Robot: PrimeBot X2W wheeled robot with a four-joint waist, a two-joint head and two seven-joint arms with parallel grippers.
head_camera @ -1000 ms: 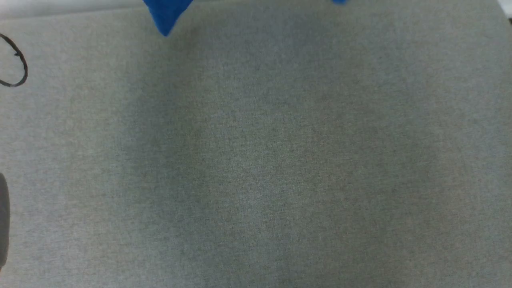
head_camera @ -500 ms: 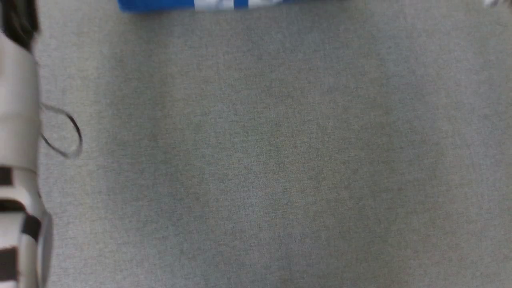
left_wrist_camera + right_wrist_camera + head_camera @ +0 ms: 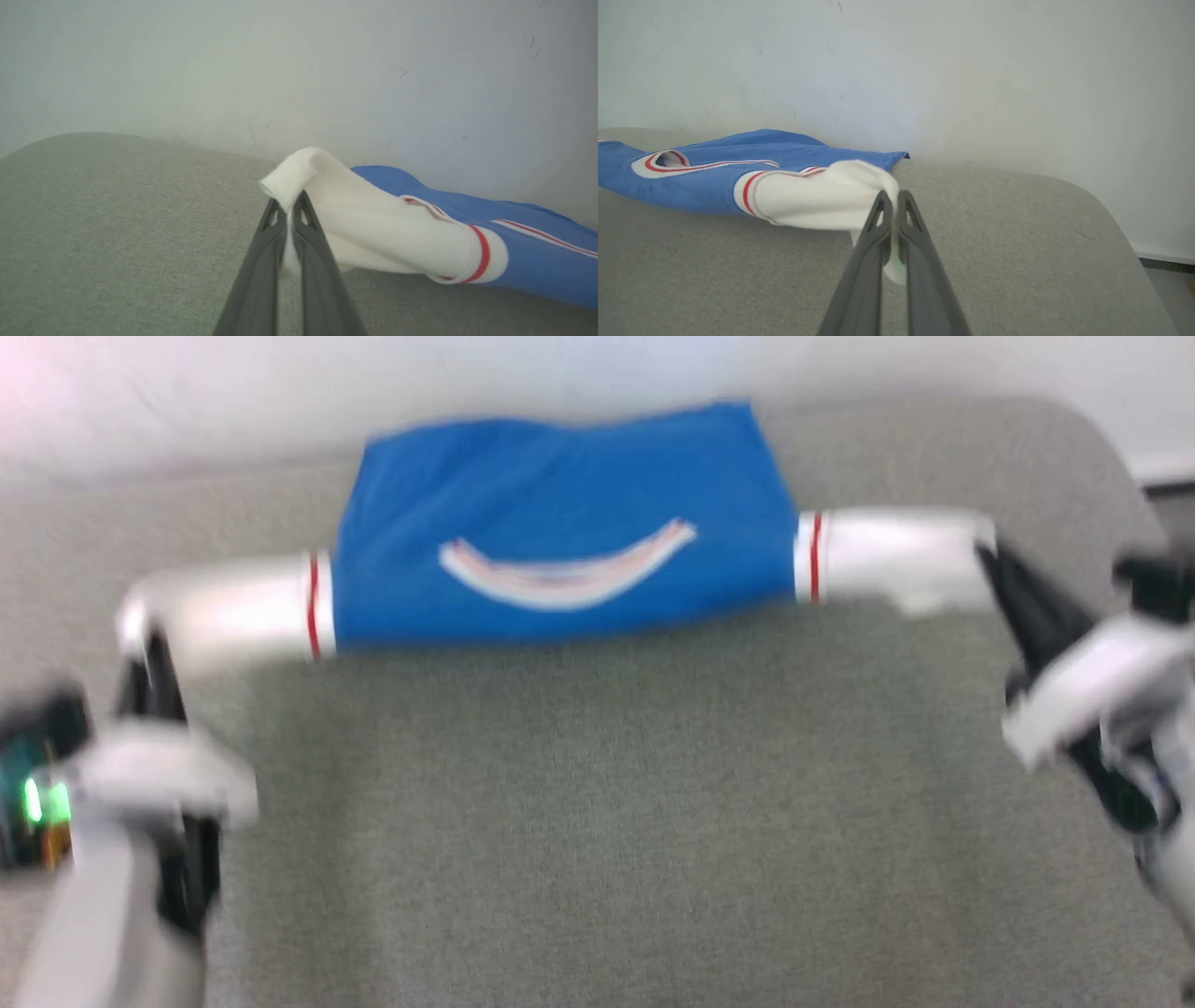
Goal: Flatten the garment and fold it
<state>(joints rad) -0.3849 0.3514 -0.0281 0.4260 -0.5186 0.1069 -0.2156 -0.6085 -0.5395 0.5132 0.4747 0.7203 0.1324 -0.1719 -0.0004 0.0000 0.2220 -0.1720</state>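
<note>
Along the far edge of the grey fabric-covered tabletop [image 3: 607, 803], against the white wall [image 3: 560, 364], lies the blue jersey shirt with white short sleeves [image 3: 560, 476]; left fingers [image 3: 261, 261] clamp one sleeve end, right fingers [image 3: 864, 261] the other.

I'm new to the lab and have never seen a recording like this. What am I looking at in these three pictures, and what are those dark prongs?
This is a wheeled robot with two arms, folding clothes. The wide picture comes from a camera on its head, looking down at a grey fabric-covered surface. On it, near the pale wall, lies a blue jersey with white short sleeves and red-striped trim. The other two pictures come from a camera on each wrist, looking along that arm's two long dark fingers; those are its jaws. The left jaws are shut on the end of one white sleeve, the right jaws on the other sleeve, so the sleeves stretch out to either side.
</note>
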